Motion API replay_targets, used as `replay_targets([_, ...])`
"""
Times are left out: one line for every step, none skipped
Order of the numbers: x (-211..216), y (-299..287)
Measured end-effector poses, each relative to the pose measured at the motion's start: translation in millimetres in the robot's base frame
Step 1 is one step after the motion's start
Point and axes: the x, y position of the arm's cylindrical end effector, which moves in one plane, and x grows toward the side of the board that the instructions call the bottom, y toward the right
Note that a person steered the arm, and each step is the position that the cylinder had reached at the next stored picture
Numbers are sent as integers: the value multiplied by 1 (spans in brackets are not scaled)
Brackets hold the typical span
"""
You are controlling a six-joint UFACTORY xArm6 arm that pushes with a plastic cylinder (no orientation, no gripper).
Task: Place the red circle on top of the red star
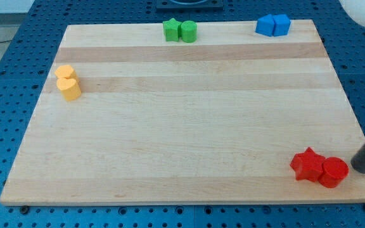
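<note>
No text, label, number or sign could be read anywhere on the board or blocks.

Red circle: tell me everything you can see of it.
The red circle is a short, solid red cylinder with a flat round top and a matte, painted look, standing upright on the wooden board near the corner at the view's bottom right. Its left side touches the red star; it sits beside the star, not on top of it. My tip is just to its right, very close; contact cannot be told.
</note>
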Motion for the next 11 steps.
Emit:
replay_targets([16, -1])
replay_targets([22, -21])
replay_targets([16, -45])
replay_targets([-2, -68])
replay_targets([-25, -99])
replay_targets([-33, -123])
replay_targets([-33, -123])
replay_targets([-49, -124])
replay_targets([-56, -124])
replay_targets([-63, -124])
replay_targets([-65, -115])
